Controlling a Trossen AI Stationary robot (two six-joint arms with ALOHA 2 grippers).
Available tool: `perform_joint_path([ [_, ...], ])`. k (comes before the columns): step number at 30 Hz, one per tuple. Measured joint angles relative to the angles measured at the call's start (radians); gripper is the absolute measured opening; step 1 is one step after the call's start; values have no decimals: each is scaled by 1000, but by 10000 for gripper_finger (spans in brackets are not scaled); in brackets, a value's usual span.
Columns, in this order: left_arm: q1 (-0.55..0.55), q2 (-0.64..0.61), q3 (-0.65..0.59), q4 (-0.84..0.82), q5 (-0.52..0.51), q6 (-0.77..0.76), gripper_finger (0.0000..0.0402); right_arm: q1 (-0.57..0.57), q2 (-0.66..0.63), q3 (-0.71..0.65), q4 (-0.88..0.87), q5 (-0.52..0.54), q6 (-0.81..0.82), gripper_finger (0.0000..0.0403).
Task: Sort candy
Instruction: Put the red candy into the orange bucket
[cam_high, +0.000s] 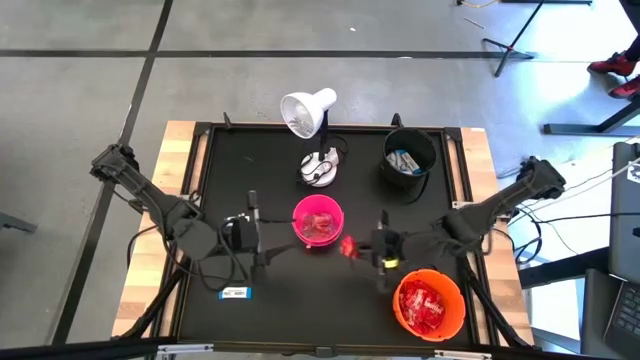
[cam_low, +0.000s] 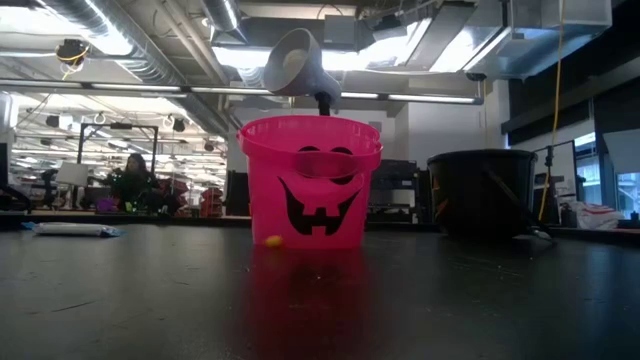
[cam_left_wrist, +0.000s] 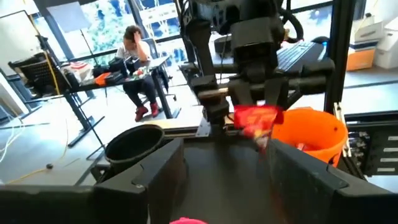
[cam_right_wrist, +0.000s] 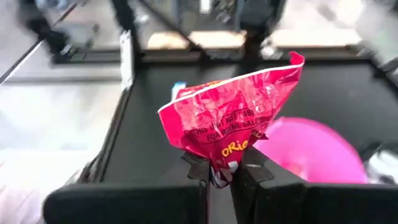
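Black table (cam_high: 270, 160): I see right gripper (cam_high: 352, 248) clenching a red packet (cam_high: 347, 246) just beside pink bowl (cam_high: 317, 220); left gripper (cam_high: 262, 245) released, opposite side.

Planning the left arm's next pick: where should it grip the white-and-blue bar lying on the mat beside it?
Pinch the bar across its narrow width at mid-length, coming straight down: it lies flat on the mat, long side crosswise, with bare mat around it.
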Motion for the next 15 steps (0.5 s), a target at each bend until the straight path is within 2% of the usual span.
perform_joint_path([
  [4,-6,-1,0,-17,-4,-17,224,53,-72,0,-176,-70,114,31],
  [8,-6,-1,0,-45,-20,-30,224,129,-150,0,-360,-136,310,31],
  [15,3,-1,0,-47,-20,-31,224,329,-186,0,-558,-213,630,32],
])
